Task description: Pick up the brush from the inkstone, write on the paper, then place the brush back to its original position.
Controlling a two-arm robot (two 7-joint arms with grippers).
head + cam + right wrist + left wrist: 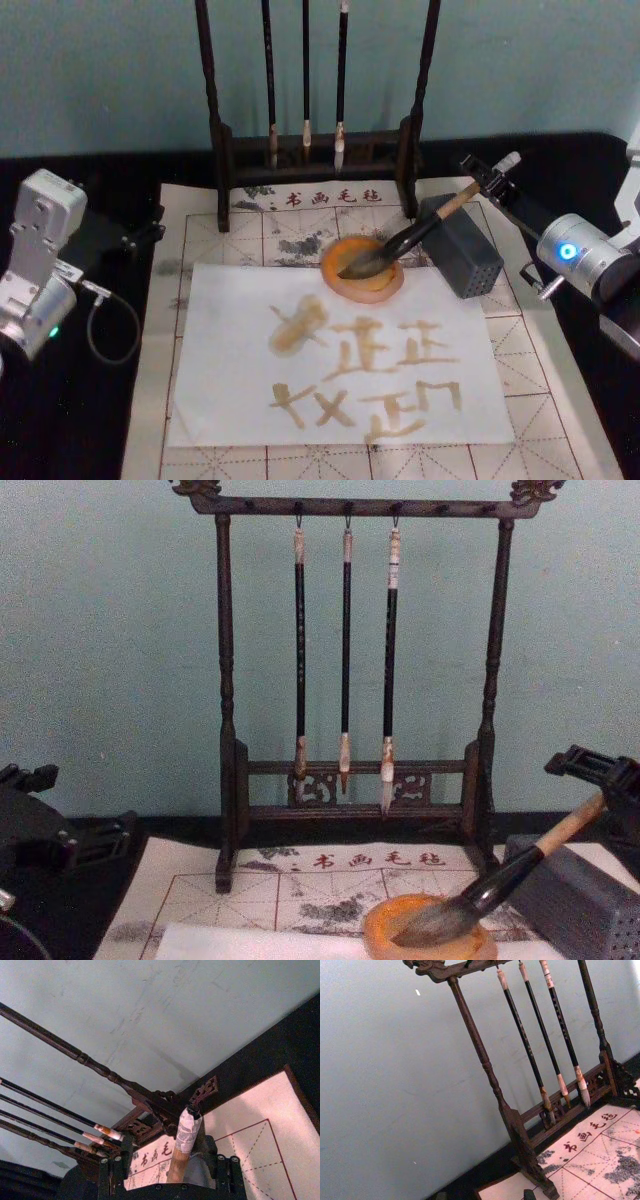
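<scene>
Teal wall (100,80), gridded mat (545,420). Brush (400,240) bristles rest in inkstone (335,282) above the written-on paper (230,400), handle propped on grey block (468,255). Right gripper (487,180) straddles the handle end, fingers spread, not clamping yet. Looks like grasp: close on the handle, no nudging. Left gripper (135,235) parked beside mat.

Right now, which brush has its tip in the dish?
The thick tan-handled brush, bristles resting in the inkstone; the three thin brushes hang on the rack.

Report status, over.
Left gripper parked left of the mat. Right gripper open around the brush handle. Brush head in the inkstone, paper already written. Grey block beneath handle.
</scene>
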